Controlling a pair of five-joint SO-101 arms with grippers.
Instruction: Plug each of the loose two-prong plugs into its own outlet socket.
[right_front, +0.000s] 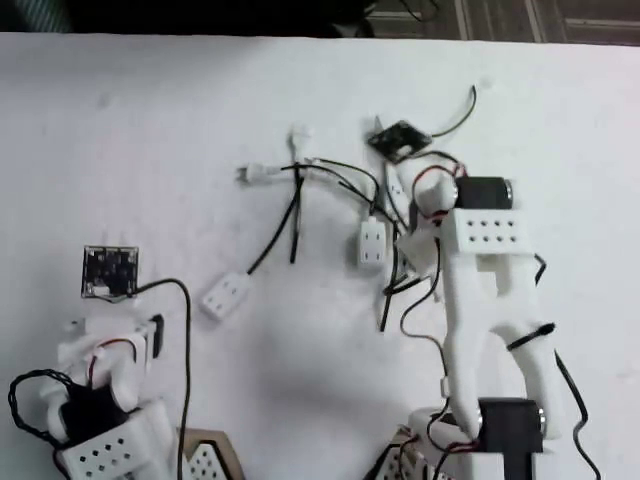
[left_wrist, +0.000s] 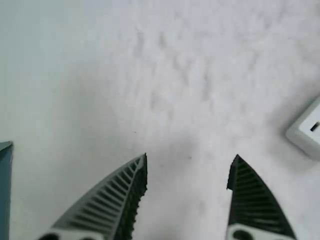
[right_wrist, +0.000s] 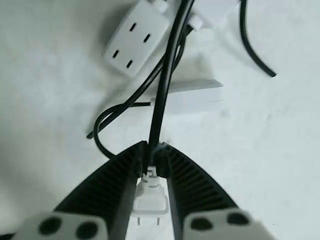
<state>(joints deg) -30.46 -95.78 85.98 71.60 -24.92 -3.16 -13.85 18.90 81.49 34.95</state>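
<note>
My right gripper (right_wrist: 151, 162) is shut on a white two-prong plug (right_wrist: 150, 199), whose black cord (right_wrist: 167, 75) runs out between the fingertips. Beyond it lies a white outlet socket (right_wrist: 134, 38), which in the high view sits at the table's middle (right_front: 372, 242), just left of the right arm. A second outlet socket (right_front: 226, 294) lies further left, and its corner (left_wrist: 306, 132) shows beside my left gripper (left_wrist: 188, 167). That gripper is open over bare table with nothing between its fingers. Two loose white plugs (right_front: 256, 174) (right_front: 298, 135) lie at the back, on black cords.
Black cords (right_front: 292, 215) cross between the sockets and the back plugs, and several tangle beside the right arm (right_front: 485, 300). A flat white piece (right_wrist: 192, 93) lies under the held cord. The left arm (right_front: 100, 390) stands at the front left corner.
</note>
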